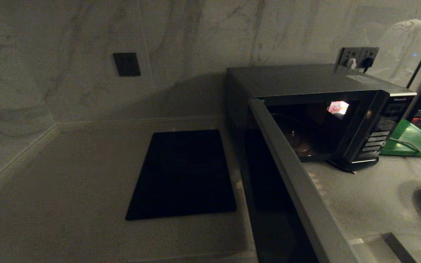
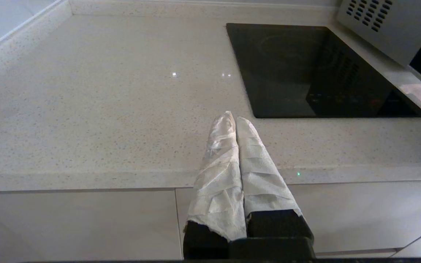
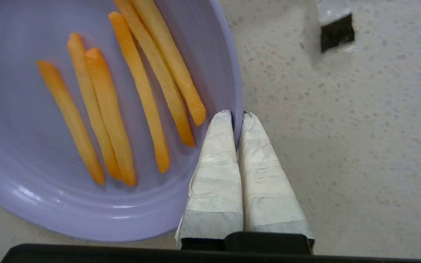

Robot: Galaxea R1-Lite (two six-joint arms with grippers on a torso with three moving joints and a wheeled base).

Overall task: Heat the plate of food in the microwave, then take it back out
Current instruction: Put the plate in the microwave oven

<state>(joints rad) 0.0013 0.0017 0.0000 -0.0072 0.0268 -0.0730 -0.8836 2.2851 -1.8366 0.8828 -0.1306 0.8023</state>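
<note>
Now right claw (image 3: 236,120) pinched shut on the rim of the plate of food (image 3: 97,204), which sits on the tabletop (image 1: 371,204) at far right, near side of the microwave (image 1: 305,84). Left claw (image 2: 235,122) closed, empty, parked by tabletop edge. Risk: thin rim grip lets plate tilt on lifting, fries (image 3: 104,117) sliding off. Open door (image 1: 298,182) juts toward the near edge, narrowing the route in; black slab (image 1: 183,173) left, green board (image 1: 413,140) behind.

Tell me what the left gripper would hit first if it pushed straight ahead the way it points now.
Probably the countertop: the shut left gripper points over its front edge toward bare surface beside the black slab; depth is unclear.
</note>
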